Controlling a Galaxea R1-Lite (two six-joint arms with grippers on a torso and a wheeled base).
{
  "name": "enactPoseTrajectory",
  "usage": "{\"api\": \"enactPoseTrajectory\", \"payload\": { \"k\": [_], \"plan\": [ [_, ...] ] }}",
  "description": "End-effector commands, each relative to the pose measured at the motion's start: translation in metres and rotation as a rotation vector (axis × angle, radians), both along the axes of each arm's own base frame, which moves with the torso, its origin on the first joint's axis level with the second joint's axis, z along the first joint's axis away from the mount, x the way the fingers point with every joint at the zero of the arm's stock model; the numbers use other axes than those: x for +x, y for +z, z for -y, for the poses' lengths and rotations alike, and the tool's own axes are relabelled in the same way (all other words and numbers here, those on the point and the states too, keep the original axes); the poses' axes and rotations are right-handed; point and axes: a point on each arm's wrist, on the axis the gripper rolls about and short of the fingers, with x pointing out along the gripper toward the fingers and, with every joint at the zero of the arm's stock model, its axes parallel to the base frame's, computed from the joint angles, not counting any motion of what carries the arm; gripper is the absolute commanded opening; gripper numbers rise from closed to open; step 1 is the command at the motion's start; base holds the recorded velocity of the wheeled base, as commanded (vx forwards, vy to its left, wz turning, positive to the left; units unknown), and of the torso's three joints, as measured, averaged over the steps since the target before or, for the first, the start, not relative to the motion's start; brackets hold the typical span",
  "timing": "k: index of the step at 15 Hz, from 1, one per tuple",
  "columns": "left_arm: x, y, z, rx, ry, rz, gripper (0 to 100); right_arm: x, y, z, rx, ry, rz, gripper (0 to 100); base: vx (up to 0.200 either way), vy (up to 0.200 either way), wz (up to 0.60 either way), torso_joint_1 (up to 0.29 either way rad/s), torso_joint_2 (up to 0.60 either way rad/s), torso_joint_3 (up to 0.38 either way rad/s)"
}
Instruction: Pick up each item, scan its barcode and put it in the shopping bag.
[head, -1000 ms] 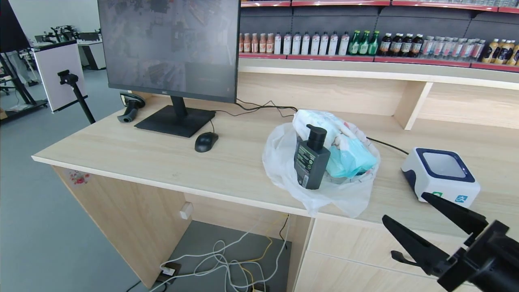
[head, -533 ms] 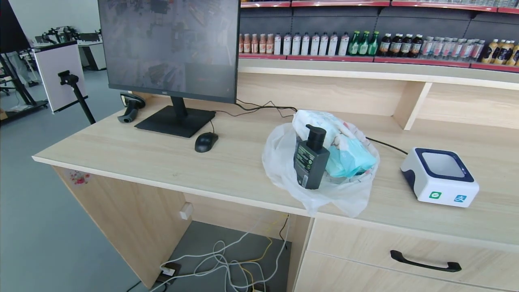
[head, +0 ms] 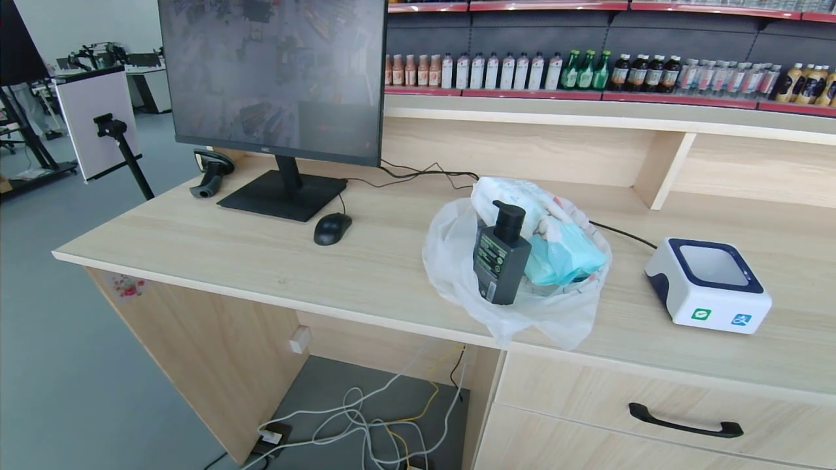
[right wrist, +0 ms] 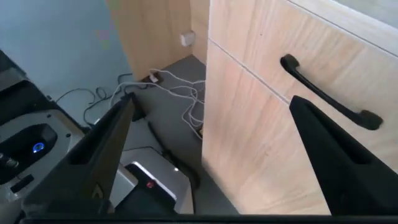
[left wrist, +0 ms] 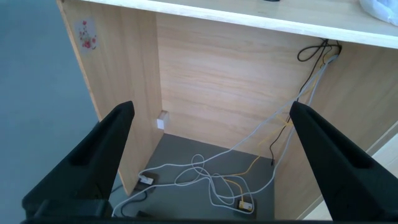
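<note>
Frame centre: dark grey pump bottle [head: 501, 261] in flimsy white plastic bag [head: 450, 261]; likely stiff, slick; grasp flat body; left gripper [left wrist: 211, 112], right gripper [right wrist: 211, 102] released.

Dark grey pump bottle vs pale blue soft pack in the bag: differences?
The dark grey pump bottle looks rigid and boxy; the pale blue soft pack is crumpled film. The bottle stands nearly upright, the pack lies tilted beside it. Both sit in the white plastic bag.

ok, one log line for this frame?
left gripper: open, below counter | right gripper: open, by drawer | pump bottle, teal pack: in shopping bag | scanner: on counter, beside bag
</note>
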Motion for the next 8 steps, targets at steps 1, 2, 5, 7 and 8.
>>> {"api": "enactPoseTrajectory", "payload": {
  "k": [1, 2, 5, 7, 8],
  "plan": [
    [0.0, 0.0, 0.0, -0.003, 0.0, 0.0, 100, -0.002, -0.003, -0.001, 0.027, -0.288, 0.006, 100, 0.0, 0.0, 0.0, 0.0, 0.0, 0.0],
    [0.0, 0.0, 0.0, -0.006, 0.0, 0.002, 100, -0.005, -0.006, -0.001, 0.057, -0.34, 0.052, 100, 0.0, 0.0, 0.0, 0.0, 0.0, 0.0],
    [0.0, 0.0, 0.0, -0.006, 0.0, 0.002, 100, -0.018, -0.009, -0.003, 0.105, -0.468, 0.215, 100, 0.0, 0.0, 0.0, 0.0, 0.0, 0.0],
    [0.0, 0.0, 0.0, -0.005, 0.0, 0.002, 100, -0.018, -0.009, -0.003, 0.101, -0.466, 0.217, 100, 0.0, 0.0, 0.0, 0.0, 0.0, 0.0],
    [0.0, 0.0, 0.0, -0.006, 0.0, 0.002, 100, -0.018, -0.009, -0.003, 0.105, -0.467, 0.216, 100, 0.0, 0.0, 0.0, 0.0, 0.0, 0.0]
  ]
}}
